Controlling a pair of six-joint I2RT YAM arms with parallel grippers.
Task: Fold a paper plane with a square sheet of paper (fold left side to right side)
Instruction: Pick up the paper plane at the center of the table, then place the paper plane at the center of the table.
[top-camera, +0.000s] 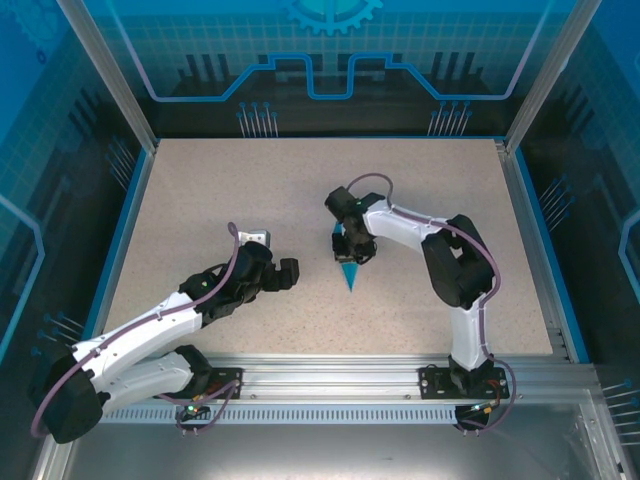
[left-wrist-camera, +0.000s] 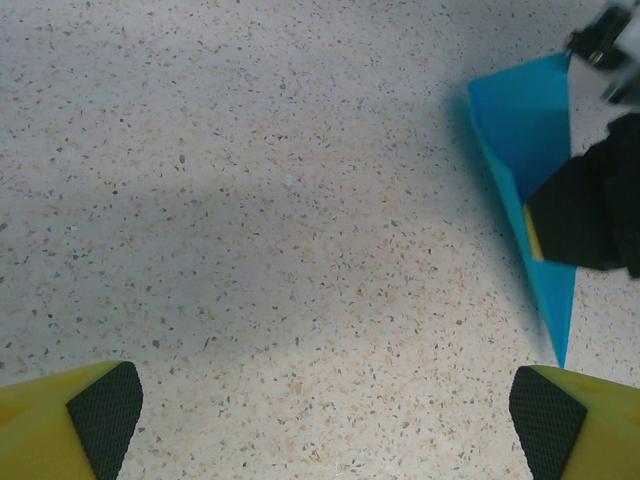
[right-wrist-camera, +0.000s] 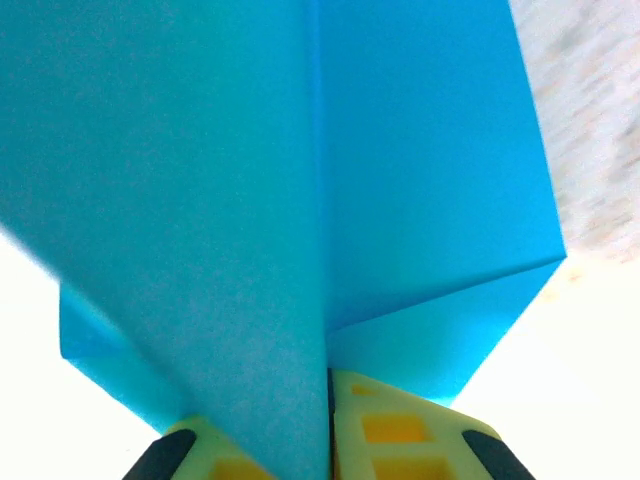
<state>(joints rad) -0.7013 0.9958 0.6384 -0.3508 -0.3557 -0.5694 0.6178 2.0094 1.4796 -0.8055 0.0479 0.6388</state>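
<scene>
1. Two arms are over the speckled table (top-camera: 200, 200), and my right gripper (top-camera: 352, 243) is pinched tight on the paper plane (top-camera: 350, 274) near the middle of the table.
2. From my right wrist, the bright blue paper rises between my yellow fingers (right-wrist-camera: 400, 435), with the centre crease running straight up.
3. Its sharp tip points toward my bases. It looks to touch the table, though from above I can't be sure.
4. My left gripper (top-camera: 284, 272) hangs with jaws wide apart, holding nothing, just left of the plane, black pads (left-wrist-camera: 105, 410) low over the tabletop.
</scene>
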